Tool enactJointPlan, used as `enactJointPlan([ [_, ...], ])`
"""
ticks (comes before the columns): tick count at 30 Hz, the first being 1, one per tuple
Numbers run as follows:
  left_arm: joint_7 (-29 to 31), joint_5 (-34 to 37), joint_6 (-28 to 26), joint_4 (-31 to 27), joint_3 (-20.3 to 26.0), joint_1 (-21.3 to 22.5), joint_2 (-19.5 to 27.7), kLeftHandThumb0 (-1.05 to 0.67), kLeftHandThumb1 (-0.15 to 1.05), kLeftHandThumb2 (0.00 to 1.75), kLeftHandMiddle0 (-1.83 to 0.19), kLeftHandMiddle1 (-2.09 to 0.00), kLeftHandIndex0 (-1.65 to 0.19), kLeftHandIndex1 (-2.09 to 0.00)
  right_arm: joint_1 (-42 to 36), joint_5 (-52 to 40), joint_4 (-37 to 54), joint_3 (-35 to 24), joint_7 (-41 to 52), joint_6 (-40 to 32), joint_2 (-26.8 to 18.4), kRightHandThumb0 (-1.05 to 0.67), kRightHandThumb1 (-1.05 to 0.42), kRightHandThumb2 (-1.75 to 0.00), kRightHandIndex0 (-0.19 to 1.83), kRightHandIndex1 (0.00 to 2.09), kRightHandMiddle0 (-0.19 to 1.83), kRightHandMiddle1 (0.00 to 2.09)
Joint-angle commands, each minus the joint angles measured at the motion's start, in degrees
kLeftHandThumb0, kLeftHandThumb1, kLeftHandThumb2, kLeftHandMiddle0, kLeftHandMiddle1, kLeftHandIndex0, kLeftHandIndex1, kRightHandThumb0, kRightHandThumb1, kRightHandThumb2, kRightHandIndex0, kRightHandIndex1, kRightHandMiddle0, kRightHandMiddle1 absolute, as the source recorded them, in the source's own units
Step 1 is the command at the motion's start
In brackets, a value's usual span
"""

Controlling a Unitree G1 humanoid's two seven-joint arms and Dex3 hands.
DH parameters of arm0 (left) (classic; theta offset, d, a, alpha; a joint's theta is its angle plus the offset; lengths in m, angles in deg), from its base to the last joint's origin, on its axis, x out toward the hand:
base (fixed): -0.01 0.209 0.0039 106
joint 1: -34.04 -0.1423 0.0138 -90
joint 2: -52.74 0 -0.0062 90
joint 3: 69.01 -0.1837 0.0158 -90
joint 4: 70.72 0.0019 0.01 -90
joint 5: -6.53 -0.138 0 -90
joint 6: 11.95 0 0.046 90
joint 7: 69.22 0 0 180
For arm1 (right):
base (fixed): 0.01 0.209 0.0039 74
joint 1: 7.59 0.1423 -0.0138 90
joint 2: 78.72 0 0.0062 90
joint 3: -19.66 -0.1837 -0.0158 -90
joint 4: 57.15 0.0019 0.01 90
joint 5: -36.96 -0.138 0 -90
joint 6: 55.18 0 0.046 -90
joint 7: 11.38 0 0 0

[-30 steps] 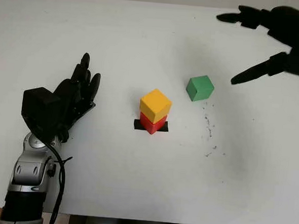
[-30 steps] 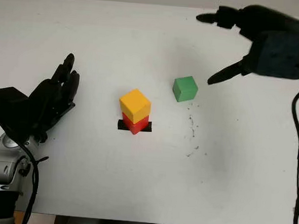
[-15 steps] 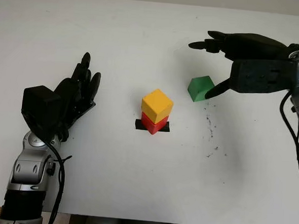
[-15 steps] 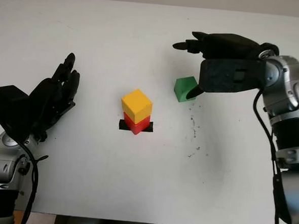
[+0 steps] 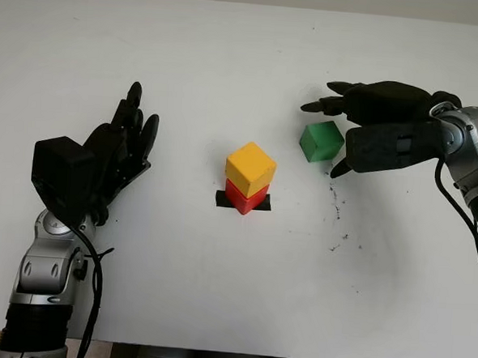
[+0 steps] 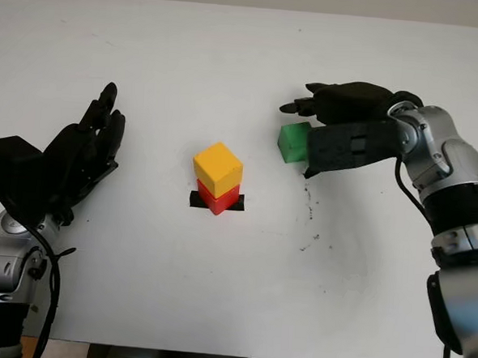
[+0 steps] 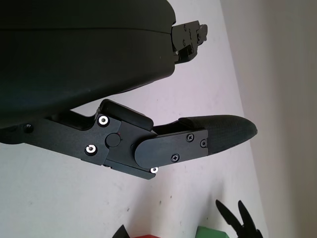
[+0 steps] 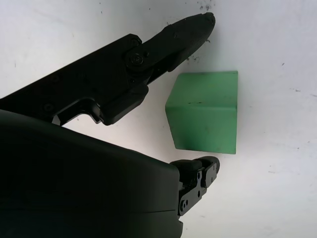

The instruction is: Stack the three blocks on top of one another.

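A yellow block (image 5: 250, 167) sits on a red block (image 5: 243, 199) over a black mark at the table's middle. The green block (image 5: 321, 141) lies alone on the table to the right of that stack. My right hand (image 5: 339, 130) is open and reaches around the green block from the right, with fingers (image 8: 178, 37) on either side of it and a small gap showing in the right wrist view, where the green block (image 8: 205, 111) lies between them. My left hand (image 5: 115, 151) is open, held at the table's left.
Dark specks (image 5: 335, 205) dot the white table (image 5: 216, 291) just right of the stack and below the green block. The table's front edge (image 5: 228, 353) runs along the bottom of the head views.
My right hand has come down and toward the middle from the far right, and its fingers now stand around the green block. The left hand and the blocks have not moved.
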Motion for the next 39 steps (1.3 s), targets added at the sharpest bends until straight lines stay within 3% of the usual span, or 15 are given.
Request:
enactJointPlan([
  [1, -0.14, -0.12, 0.64, 0.08, 0.23, -0.81, -0.02, -0.79, 1.05, 0.58, 0.19, -0.01, 0.18, -0.03, 0.36, -0.02, -0.09, -0.13, -0.04, 0.51, -1.03, -0.71, -0.79, -0.05, 0.01, 0.07, 0.33, 0.12],
  [14, -0.16, 0.46, 0.31, -0.24, 0.50, -1.04, -0.17, -0.79, 1.05, 0.58, 0.19, 0.00, 0.19, -0.04, -2.94, -2.44, 1.63, -1.56, -4.18, 2.20, 0.03, -0.50, -0.82, -0.06, 0.21, 0.10, 0.69, 0.27],
  [16, -0.14, 0.54, 0.18, -0.37, 0.55, -1.11, -0.15, -0.79, 1.05, 0.58, 0.19, -0.01, 0.19, -0.04, -3.45, -2.57, 1.77, -1.82, -5.75, 2.53, 0.18, -0.45, -0.84, -0.06, 0.27, 0.09, 0.73, 0.38],
  [20, 0.18, 0.63, 0.10, -0.69, 0.55, -1.32, 0.07, -0.78, 1.05, 0.58, 0.19, 0.00, 0.19, -0.04, -4.00, -1.18, 1.46, -1.45, -10.27, 3.99, -0.21, -0.36, -0.88, -0.06, 0.36, 0.07, 0.65, 0.86],
  [25, -0.18, 0.36, 0.16, -0.62, 0.46, -1.42, -0.07, -0.79, 1.05, 0.57, 0.19, -0.01, 0.18, -0.05, -3.83, 1.02, 0.49, -0.75, -14.00, 5.54, -0.66, -0.34, -0.91, -0.05, 0.40, 0.07, 0.57, 1.10],
  [39, 0.50, 1.39, 0.95, 0.29, 0.81, -1.15, -0.22, -0.79, 1.05, 0.55, 0.19, 0.00, 0.19, -0.03, -1.98, 2.79, -0.92, -1.09, -17.47, 7.58, -0.68, -0.33, -0.89, -0.05, 0.45, 0.07, 0.56, 1.10],
])
